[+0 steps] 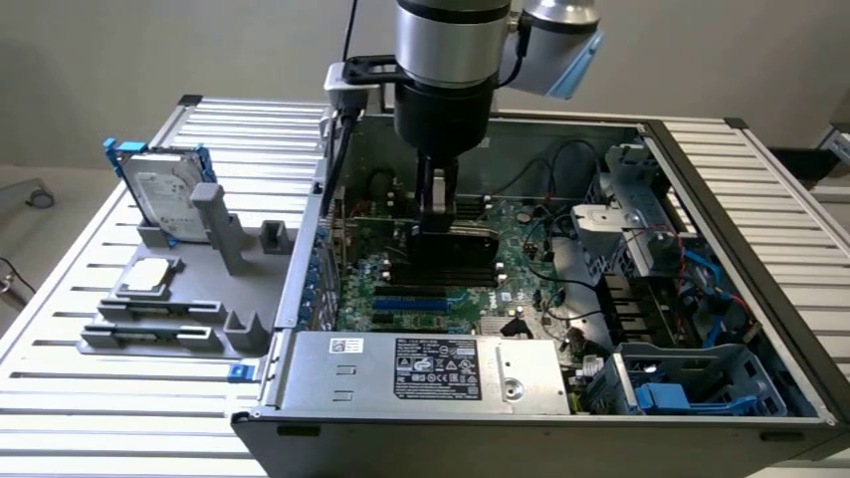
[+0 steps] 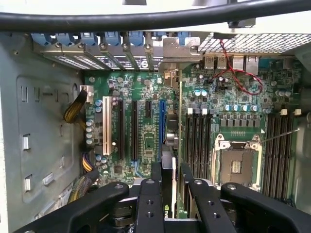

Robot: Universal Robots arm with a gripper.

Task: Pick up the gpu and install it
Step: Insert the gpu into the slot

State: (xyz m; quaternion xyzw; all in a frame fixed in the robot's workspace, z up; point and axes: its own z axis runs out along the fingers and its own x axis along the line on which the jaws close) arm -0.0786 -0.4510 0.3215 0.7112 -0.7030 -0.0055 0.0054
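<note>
GPU pinched on edge over the motherboard's expansion slots

The gripper (image 1: pixel 437 214) reaches down into the open computer case (image 1: pixel 724 259), which lies on the slatted surface (image 1: pixel 80 398), and its fingers (image 2: pixel 156 172) pinch the gpu (image 2: pixel 168 160) from both faces by its upper edge. The card hangs straight below them, standing on edge. In the exterior view the gpu (image 1: pixel 452 261) shows as a dark slab low over the motherboard (image 1: pixel 519 289). Its long axis runs parallel to the slots, with the silver end bracket (image 2: pixel 182 48) towards the case's slotted rear wall. The blue expansion slot (image 2: pixel 162 124) lies just beside the card's line, on the side away from the memory sticks (image 2: pixel 197 141). Whether the bottom edge has entered a slot cannot be told.
</note>
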